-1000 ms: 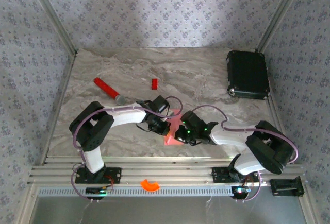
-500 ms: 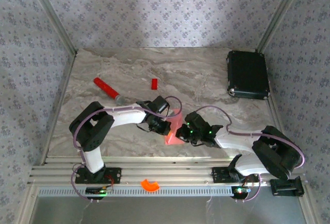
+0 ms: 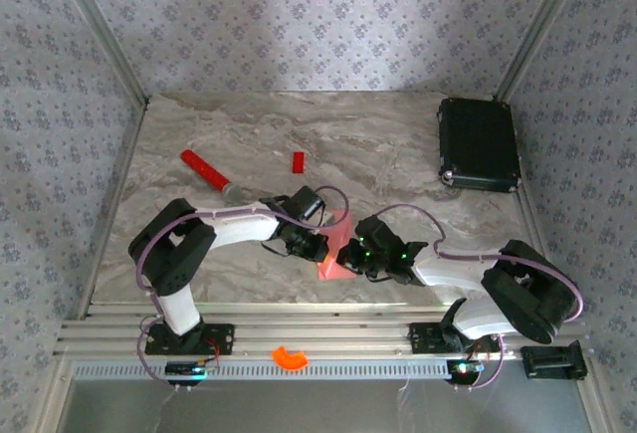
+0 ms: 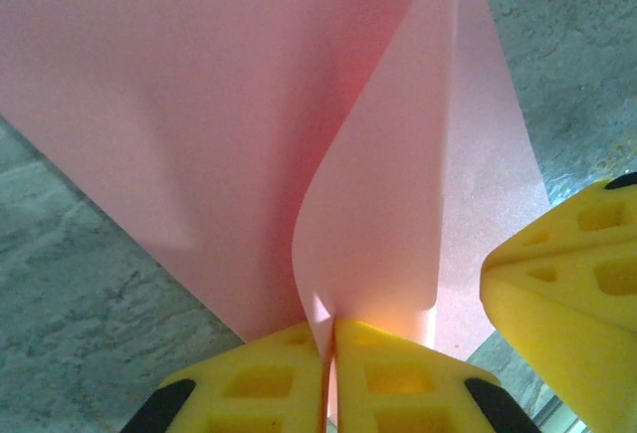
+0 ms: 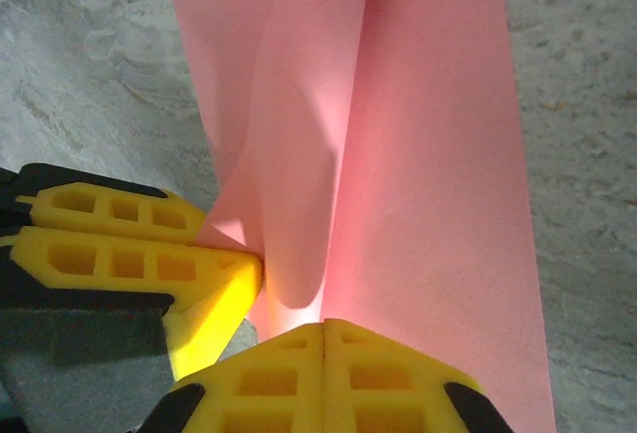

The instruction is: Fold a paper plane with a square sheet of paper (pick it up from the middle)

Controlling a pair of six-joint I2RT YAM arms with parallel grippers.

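The square sheet of paper [image 3: 327, 267] is a salmon-pink, folded shape held up off the table near its front middle. My left gripper [image 3: 318, 247] is slightly open around one edge of the sheet [image 4: 249, 105], which bulges in a loose fold right above the fingertips. My right gripper [image 3: 348, 257] meets it from the right, shut on the paper [image 5: 428, 154] at a centre crease, jaws pressed together [image 5: 323, 331]. The two grippers sit almost touching; the left one's fingers [image 5: 129, 254] show beside the right one's.
A red stick with a grey tip [image 3: 206, 172] lies at the back left. A small red block [image 3: 297, 161] sits behind the grippers. A black case [image 3: 479, 143] stands at the back right. An orange piece [image 3: 290, 357] lies on the front rail.
The right arm has shifted: its forearm dropped nearer the front edge and its wrist settled slightly right. The left arm and the paper have barely moved.
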